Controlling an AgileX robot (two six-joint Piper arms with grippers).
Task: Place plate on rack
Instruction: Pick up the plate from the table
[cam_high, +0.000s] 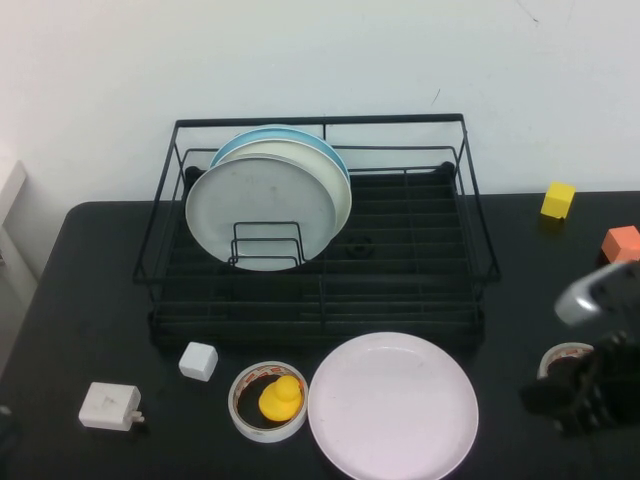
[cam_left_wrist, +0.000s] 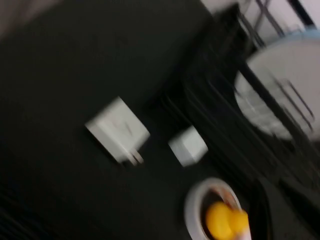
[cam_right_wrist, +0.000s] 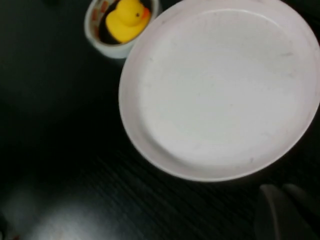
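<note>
The pale pink plate (cam_high: 392, 405) lies flat on the black table at the front centre, just in front of the rack. It fills most of the right wrist view (cam_right_wrist: 220, 90). The black wire rack (cam_high: 320, 300) stands at the back centre. It holds a grey-white plate (cam_high: 255, 205), a cream plate and a light blue plate upright. My right gripper (cam_high: 585, 400) hovers at the front right, to the right of the pink plate and clear of its rim, and looks shut and empty (cam_right_wrist: 287, 212). My left gripper (cam_left_wrist: 272, 215) is over the front left of the table, outside the high view.
A tape roll with a yellow duck (cam_high: 268, 400) sits just left of the pink plate. A white cube (cam_high: 198, 360) and a white charger (cam_high: 110, 405) lie at the front left. A second tape roll (cam_high: 565, 357) is beside my right gripper. A yellow block (cam_high: 558, 198) and an orange block (cam_high: 622, 242) are at the right.
</note>
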